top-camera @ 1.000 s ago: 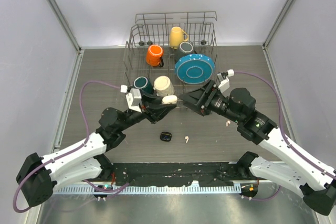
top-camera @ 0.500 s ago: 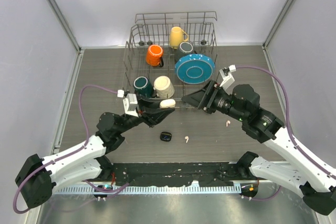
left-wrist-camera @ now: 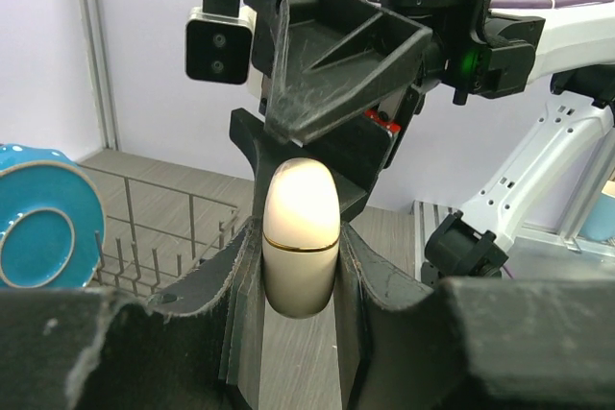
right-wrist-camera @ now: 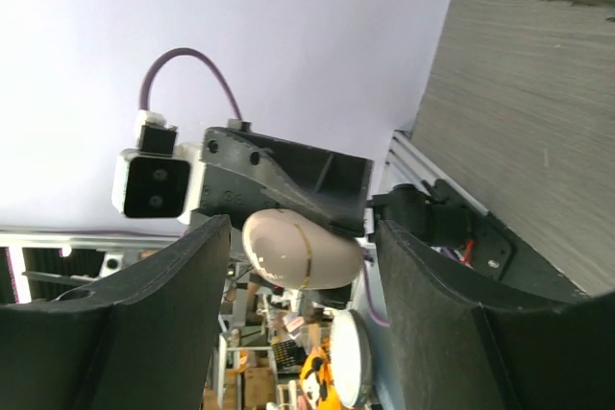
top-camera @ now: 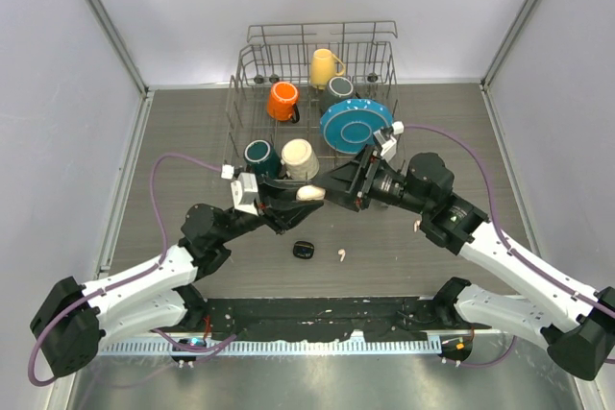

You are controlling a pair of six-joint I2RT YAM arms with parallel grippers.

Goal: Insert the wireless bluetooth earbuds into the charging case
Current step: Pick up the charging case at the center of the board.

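The left end effector (top-camera: 306,197) grips a white charging case (top-camera: 309,193).

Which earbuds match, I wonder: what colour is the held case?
Cream case, thin gold seam; left wrist view.

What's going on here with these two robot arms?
The left gripper is shut on a cream charging case, holding it above the table with its lid closed. The right gripper faces it, jaws open on either side of the case without gripping it. A white earbud and a second white earbud lie loose on the table, near a small black object.
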